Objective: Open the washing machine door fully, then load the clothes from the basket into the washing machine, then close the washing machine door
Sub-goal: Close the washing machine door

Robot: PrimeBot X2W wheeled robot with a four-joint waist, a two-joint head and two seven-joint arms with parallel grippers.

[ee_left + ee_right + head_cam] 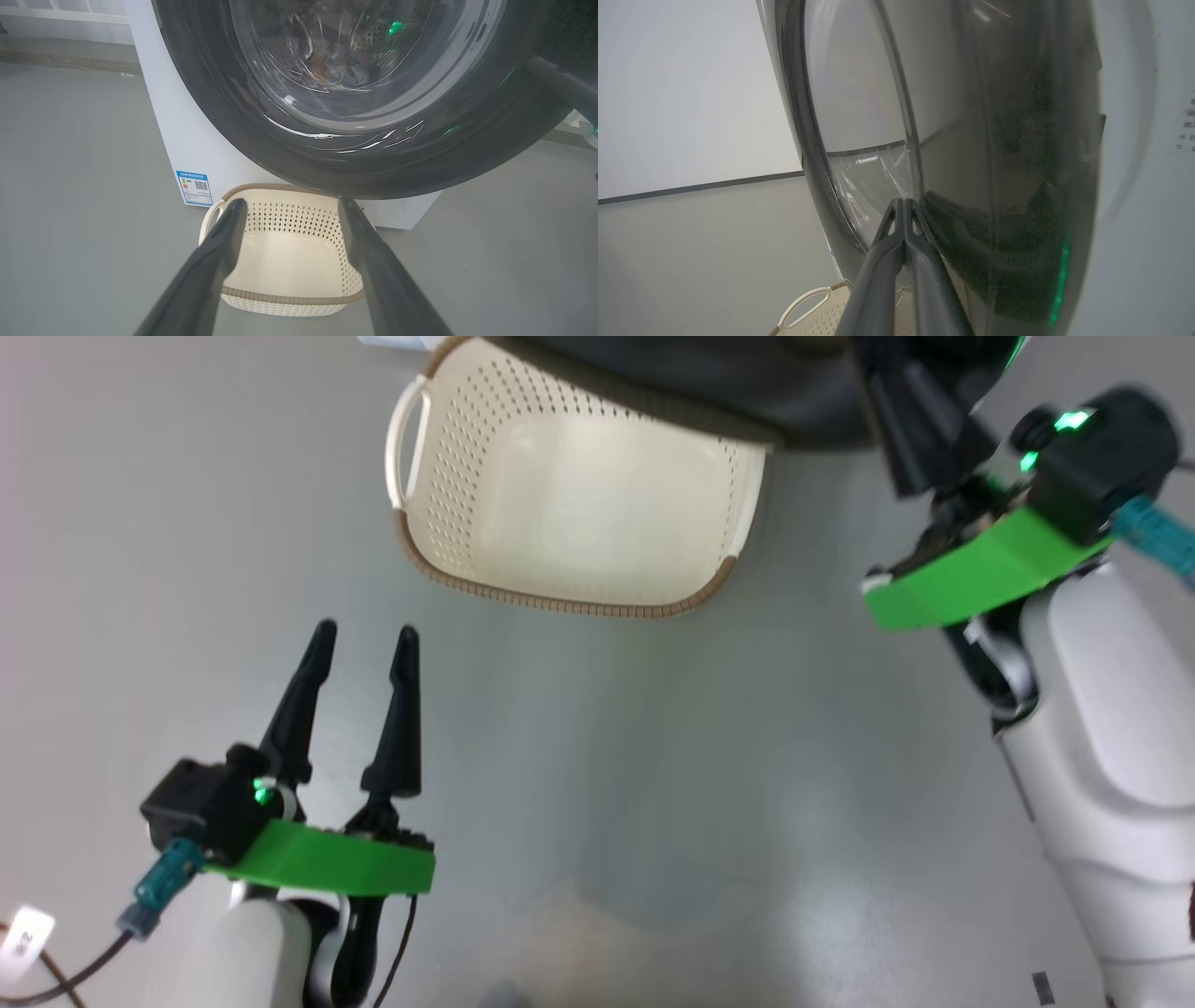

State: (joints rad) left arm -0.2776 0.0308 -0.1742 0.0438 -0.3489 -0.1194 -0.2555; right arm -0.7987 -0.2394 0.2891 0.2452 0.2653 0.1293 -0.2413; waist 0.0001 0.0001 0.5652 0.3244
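One job left: right gripper [903,204] (pinched shut, empty) at top right of frame should push the washing machine door [1008,186] steadily until latched; left gripper [366,633] gapes empty.

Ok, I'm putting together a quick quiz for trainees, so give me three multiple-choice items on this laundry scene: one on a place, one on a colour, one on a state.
1. Where does the basket stand?
A. on the floor in front of the washing machine
B. on top of the washing machine
C. on a shelf

2. What colour is the basket's rim?
A. green
B. brown
C. blue

3. What state is the basket in?
A. piled full
B. tipped on its side
C. empty

Answers:
1 A, it sits on the grey floor below the door.
2 B, a brown woven band runs round its top.
3 C, its bare bottom shows.
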